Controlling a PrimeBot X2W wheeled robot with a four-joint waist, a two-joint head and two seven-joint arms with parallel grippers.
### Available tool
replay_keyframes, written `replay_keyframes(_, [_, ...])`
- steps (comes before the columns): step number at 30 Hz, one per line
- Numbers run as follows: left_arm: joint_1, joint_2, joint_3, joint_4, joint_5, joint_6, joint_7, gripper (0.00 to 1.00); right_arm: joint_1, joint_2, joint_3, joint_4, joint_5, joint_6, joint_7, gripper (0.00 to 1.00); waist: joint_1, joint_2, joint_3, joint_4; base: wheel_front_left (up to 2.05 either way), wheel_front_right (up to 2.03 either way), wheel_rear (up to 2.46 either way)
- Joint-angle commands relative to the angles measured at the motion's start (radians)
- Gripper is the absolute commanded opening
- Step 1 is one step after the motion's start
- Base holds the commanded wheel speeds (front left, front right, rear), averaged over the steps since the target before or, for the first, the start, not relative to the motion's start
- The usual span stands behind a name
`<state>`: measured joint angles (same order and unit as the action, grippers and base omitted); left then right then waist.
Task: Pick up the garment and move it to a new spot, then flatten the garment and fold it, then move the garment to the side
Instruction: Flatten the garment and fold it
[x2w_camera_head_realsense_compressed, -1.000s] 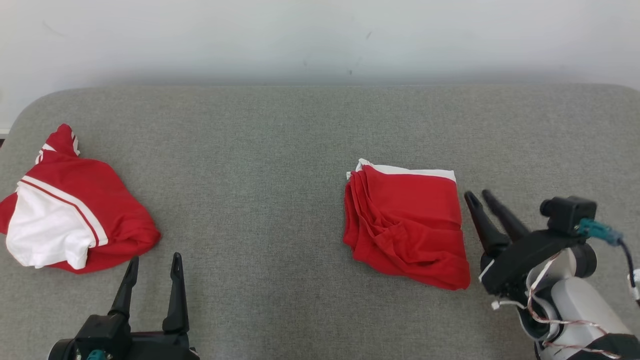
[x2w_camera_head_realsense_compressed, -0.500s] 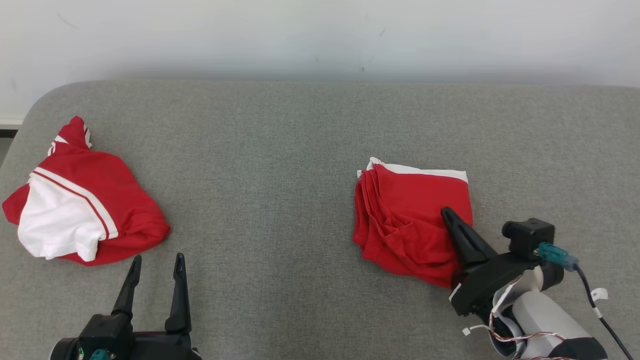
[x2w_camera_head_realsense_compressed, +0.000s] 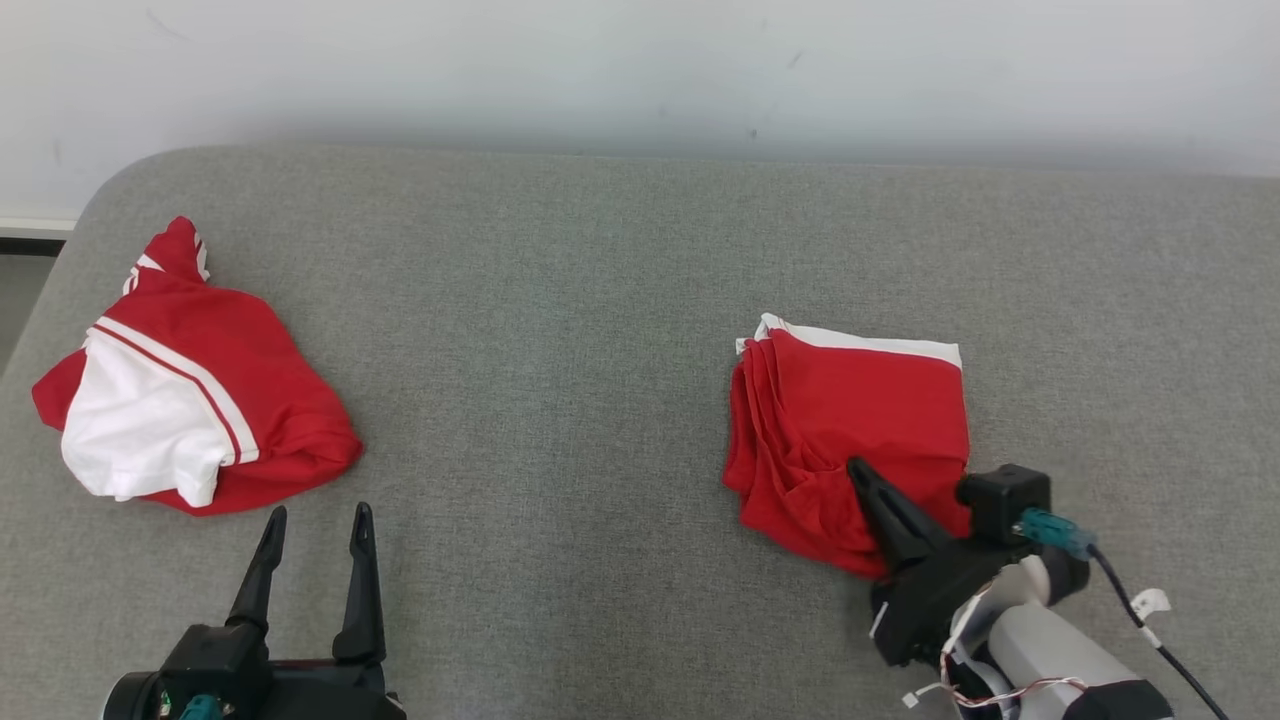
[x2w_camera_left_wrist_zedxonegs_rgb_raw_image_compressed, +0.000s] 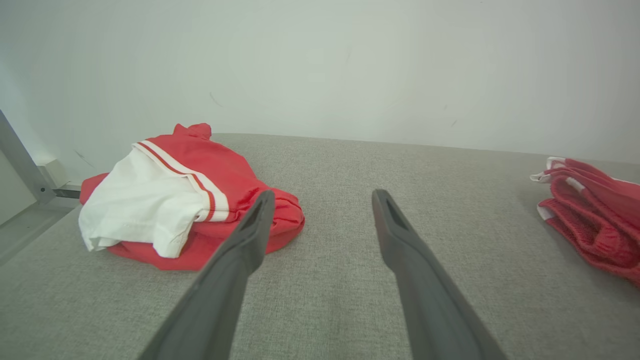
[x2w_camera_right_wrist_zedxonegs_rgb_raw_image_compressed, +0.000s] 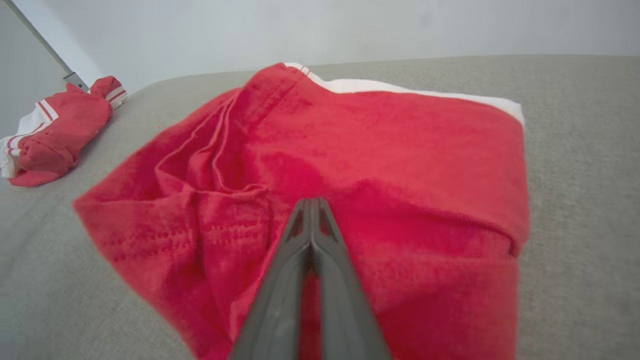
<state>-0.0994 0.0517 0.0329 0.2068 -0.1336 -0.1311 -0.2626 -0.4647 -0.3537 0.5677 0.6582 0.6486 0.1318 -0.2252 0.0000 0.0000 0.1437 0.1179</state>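
The folded red garment (x2w_camera_head_realsense_compressed: 860, 410) is lying on the gray fabric-covered surface (x2w_camera_head_realsense_compressed: 560, 330), right of centre and well apart from the crumpled red-and-white garment (x2w_camera_head_realsense_compressed: 190, 400) at the far left. It is looking like thin, soft knit: light, limp, and likely to sag and slide out of its folds if lifted by one layer. The stacked fold edges are showing along its left side and a white band is running along its far edge, so the safest hold is probably a pinch through all layers at a corner or along the near hem, or a flat push across the cloth.

The bundle's long axis is running from far to near, its near end skewing slightly toward the robot's right. The white-banded edge is pointing away from the robot.

The right gripper (x2w_camera_head_realsense_compressed: 858, 468) is clenched, fingers pressed together and lying over the garment's near right corner. In the right wrist view its tips are meeting above the red cloth, and I cannot tell whether any fold is caught between them. The left gripper (x2w_camera_head_realsense_compressed: 320, 512) is hanging released over bare surface, holding nothing.
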Motion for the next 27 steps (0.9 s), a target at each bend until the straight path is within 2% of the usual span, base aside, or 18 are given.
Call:
replay_keyframes(1, [-0.002,0.0,0.002,0.001,-0.01,0.001,-0.003,1.0,-0.008,0.006,0.019,-0.008,0.0,-0.002,-0.01,0.0,0.0,0.0,-0.001,0.001,0.0,0.0,0.0])
replay_keyframes(17, [0.013,-0.001,0.011,-0.002,-0.013,0.001,-0.003,1.0,0.014,0.069,0.206,-0.077,0.043,-0.002,-0.039,0.0,0.0,0.0,-0.014,0.001,0.0,0.0,0.0])
replay_keyframes(20, [0.012,-0.001,0.015,-0.002,-0.01,0.001,-0.003,1.0,0.0,0.077,0.179,-0.1,0.044,-0.002,-0.04,0.0,0.0,0.0,-0.017,-0.005,0.0,0.0,0.0])
replay_keyframes(27, [0.025,0.001,0.031,-0.017,-0.011,0.001,-0.003,1.0,0.063,0.048,0.022,-0.248,-0.024,-0.002,-0.04,0.0,0.0,0.0,-0.034,-0.035,0.0,0.0,0.0])
